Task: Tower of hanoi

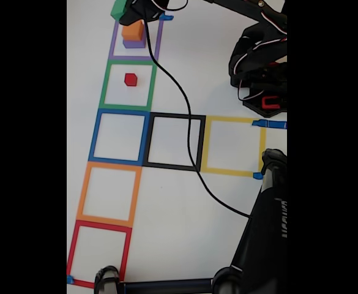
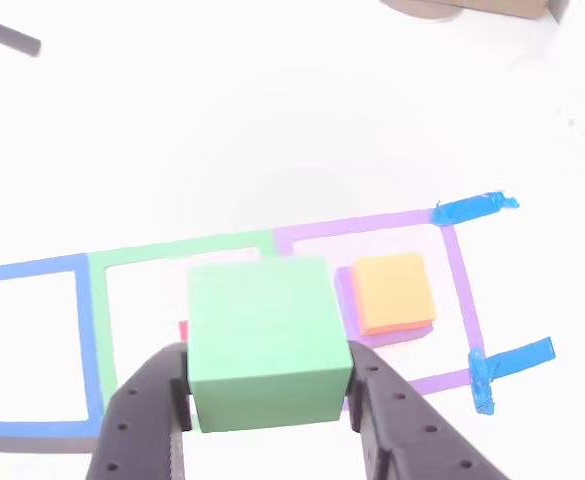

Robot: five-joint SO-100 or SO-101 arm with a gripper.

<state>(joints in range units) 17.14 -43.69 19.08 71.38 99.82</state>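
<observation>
Up at the far end of the white counter [image 1: 185, 239], in the fixed view, the arm's fingers [image 1: 125, 8] are clamped on a green cube [image 1: 119, 9], one black finger pressed to each side of it. The other view looks straight down past the same grip [image 2: 269, 392]: the green cube [image 2: 265, 343] fills the space between the two fingers and hangs above the line where the green square [image 2: 96, 300] meets the purple square [image 2: 462, 290].

Inside the purple square [image 1: 113, 43] of the fixed view sits an orange cube [image 1: 133, 30] stacked on a purple cube [image 1: 134, 43]; in the other view the orange cube [image 2: 393, 292] covers most of the purple cube [image 2: 344, 290], whose edge peeks out along its left side. Just beside it, the green square [image 1: 105, 82] holds a small red cube [image 1: 130, 79], standing alone near the middle. In the other view only a sliver of the red cube [image 2: 183, 331] shows at the left edge of the held cube.

Further along the taped column come a blue square [image 1: 95, 131], an orange square [image 1: 84, 193] and a red square [image 1: 73, 251], and to the right of the blue one a black square [image 1: 201, 144] and a yellow square [image 1: 206, 144]. A black cable [image 1: 182, 98] trails across the counter over the black square
</observation>
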